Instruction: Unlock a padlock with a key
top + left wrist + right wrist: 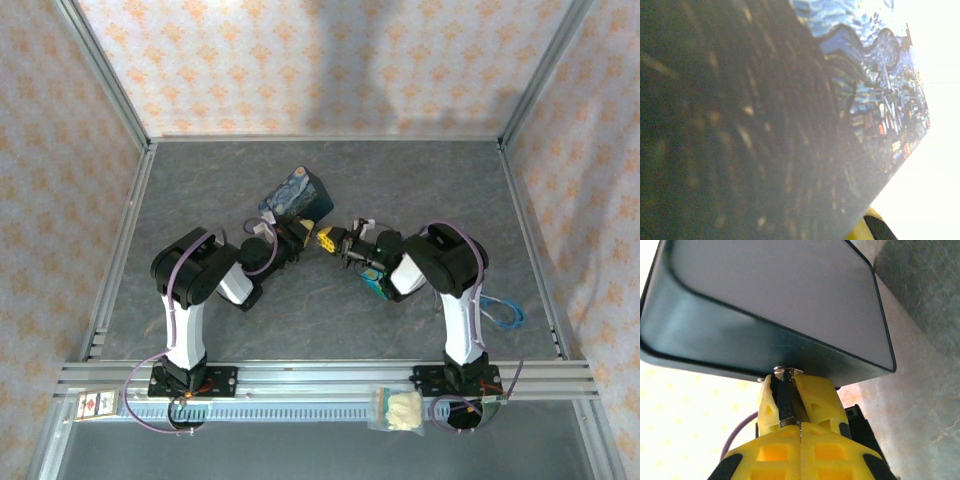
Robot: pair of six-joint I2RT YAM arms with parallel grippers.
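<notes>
The blue painted tin [295, 195] is tilted off the table mid-back; its dark underside [780, 305] and its painted face [865, 90] are very close to the wrist cameras. The tiny dark padlock [785, 400] hangs from a silvery fitting on the tin's edge. My left gripper [312, 226] is shut on the padlock, with a yellow finger [817, 400] on each side of it. My right gripper [800, 432] meets the padlock's lower end head-on, shut on the key. Just a silvery sliver of the key [789, 423] shows at the fingertips.
A teal object [378, 285] lies under the right forearm. A blue cable [500, 315] loops on the table at the right. A small bag [397, 408] rests on the front rail. Aluminium posts and patterned walls enclose the table.
</notes>
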